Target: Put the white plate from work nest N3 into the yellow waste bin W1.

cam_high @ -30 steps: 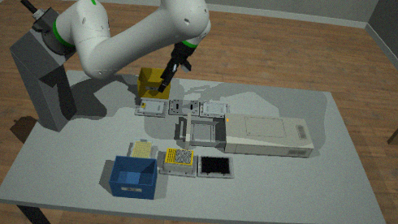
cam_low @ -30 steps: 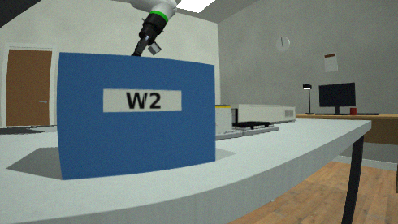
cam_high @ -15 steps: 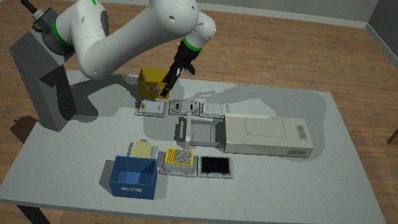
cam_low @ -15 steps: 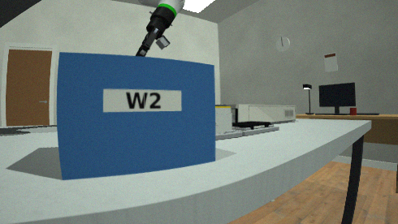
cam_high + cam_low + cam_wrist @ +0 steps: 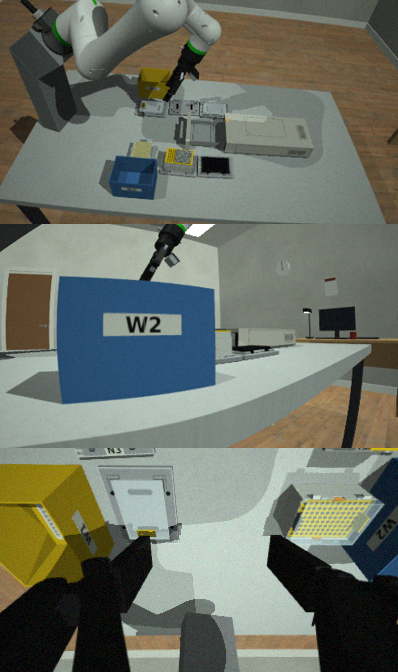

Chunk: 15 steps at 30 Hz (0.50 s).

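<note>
My gripper [image 5: 209, 551] is hanging in the air with its fingers partly apart, and it is holding nothing. I am seeing only bench between the two black fingers. One fingertip is pointing near the bottom edge of a white plate [image 5: 141, 504].

This plate is lying flat in the holder beside the empty nest N3, with a little yellow tab at its near end. I am not touching it. From the top view my gripper [image 5: 170, 90] is sitting above the gap between the nest and the next holder [image 5: 184, 108].

The yellow waste bin W1 [image 5: 42, 523] is standing upright just beside the nest, on the back side of the bench [image 5: 73, 170]. It looks open at the top. The white plate from N3 is inside it.

So I think the job is done. I am only moving my hand away from the yellow bin. I still need to go down, grab the plate, lift it, carry it the short way to the yellow bin, and drop it in without knocking the bin over.

The blue bin W2 [image 5: 134, 177], the yellow-topped plate [image 5: 179, 157], the black plate [image 5: 215, 165] and the long grey box [image 5: 268, 135] are sitting well apart from my hand.
</note>
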{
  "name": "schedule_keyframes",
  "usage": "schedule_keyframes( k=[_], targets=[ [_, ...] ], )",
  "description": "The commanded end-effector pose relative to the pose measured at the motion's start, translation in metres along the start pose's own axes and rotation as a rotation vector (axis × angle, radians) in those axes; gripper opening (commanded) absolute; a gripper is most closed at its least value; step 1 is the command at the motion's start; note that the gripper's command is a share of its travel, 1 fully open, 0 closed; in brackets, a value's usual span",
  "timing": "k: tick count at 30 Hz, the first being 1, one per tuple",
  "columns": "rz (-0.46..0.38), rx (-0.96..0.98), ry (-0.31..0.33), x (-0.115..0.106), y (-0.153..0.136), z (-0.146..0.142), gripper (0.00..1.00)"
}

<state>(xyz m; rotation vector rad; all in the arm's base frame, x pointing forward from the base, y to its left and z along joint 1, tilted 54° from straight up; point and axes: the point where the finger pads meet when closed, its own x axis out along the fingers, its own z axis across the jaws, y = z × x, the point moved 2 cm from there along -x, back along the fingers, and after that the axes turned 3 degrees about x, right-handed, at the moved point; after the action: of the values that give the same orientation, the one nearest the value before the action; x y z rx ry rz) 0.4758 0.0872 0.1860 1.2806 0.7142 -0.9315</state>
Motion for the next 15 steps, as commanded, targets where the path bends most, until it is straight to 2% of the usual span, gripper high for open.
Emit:
schedule_keyframes(
  k=[1,15],
  targets=[
    [0.0,0.0,0.001,-0.004,0.003,0.009,0.7],
    [0.001,0.0,0.001,-0.023,0.016,0.051,0.7]
  ],
)
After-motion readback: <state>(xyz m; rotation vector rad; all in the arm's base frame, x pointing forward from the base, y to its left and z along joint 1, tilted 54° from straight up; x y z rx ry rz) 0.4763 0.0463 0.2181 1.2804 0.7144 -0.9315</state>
